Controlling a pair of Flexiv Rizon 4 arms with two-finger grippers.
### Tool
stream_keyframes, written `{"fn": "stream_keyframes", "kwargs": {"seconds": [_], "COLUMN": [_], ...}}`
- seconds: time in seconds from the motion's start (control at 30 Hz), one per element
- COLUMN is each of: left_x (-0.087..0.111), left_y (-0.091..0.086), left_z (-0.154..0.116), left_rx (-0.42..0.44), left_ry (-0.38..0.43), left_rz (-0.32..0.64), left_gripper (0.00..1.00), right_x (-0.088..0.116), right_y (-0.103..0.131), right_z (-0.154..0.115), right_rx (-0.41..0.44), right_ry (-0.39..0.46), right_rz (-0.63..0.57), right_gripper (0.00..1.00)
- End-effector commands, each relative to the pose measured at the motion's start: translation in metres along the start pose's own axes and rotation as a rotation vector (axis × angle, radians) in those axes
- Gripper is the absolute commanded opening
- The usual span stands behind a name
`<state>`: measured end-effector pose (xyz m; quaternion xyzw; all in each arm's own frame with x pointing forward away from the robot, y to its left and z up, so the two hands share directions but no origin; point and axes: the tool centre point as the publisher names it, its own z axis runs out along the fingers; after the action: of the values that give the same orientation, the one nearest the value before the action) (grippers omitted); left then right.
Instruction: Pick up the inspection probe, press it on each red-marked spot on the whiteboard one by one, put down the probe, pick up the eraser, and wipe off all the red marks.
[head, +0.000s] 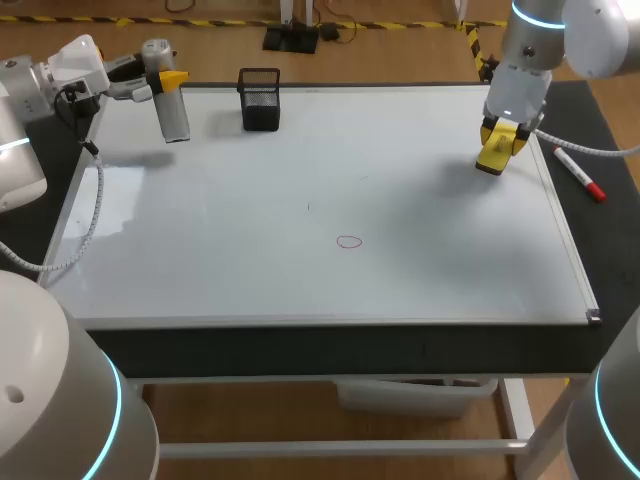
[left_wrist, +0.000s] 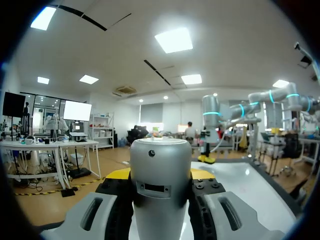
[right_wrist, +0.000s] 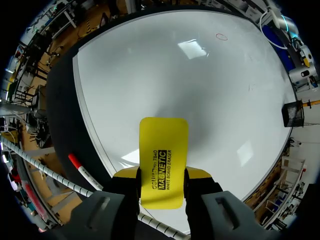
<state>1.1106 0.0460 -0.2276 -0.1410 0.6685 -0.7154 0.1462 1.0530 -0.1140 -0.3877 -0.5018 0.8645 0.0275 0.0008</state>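
One red circle (head: 348, 241) sits near the middle of the whiteboard (head: 200, 260), with open board on every side. By the far left corner, the left gripper (head: 172, 80) pinches the silver probe (head: 174, 115). A black mesh cup (head: 260, 100) stands at the far edge. Near the right edge, the right gripper (head: 505, 135) clamps the yellow eraser (head: 494, 155).

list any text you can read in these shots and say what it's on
"MAGNETIC": on the yellow eraser held in the right claw.
"WHITE BOARD ERASER": on the same eraser, the line next to it.
A smaller line beside those is too small to read.
No text shows on the probe, the marker or the whiteboard. The red mark is only a loop.
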Motion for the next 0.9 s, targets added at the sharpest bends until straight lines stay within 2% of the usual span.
{"fn": "stream_keyframes", "kwargs": {"seconds": [0.03,0.37,0.7,0.9], "left_x": [0.021,0.099,0.183,0.223], "left_y": [-0.009,-0.024,-0.014,-0.003], "left_z": [0.009,0.042,0.081,0.103], "left_rx": [0.001,0.03,0.024,0.008], "left_ry": [0.032,0.214,0.432,0.555], "left_rz": [0.023,0.016,-0.028,-0.071], "left_gripper": [0.0,0.0,0.0,0.0], "right_x": [0.0,0.0,0.0,0.0], "right_y": [-0.001,-0.001,-0.001,-0.001], "right_z": [-0.001,-0.001,-0.001,-0.001], "right_rx": [0.0,0.0,0.0,0.0], "right_ry": [0.004,0.004,0.004,0.004], "right_rz": [-0.002,-0.002,-0.002,-0.002], "right_gripper": [0.0,0.0,0.0,0.0]}}
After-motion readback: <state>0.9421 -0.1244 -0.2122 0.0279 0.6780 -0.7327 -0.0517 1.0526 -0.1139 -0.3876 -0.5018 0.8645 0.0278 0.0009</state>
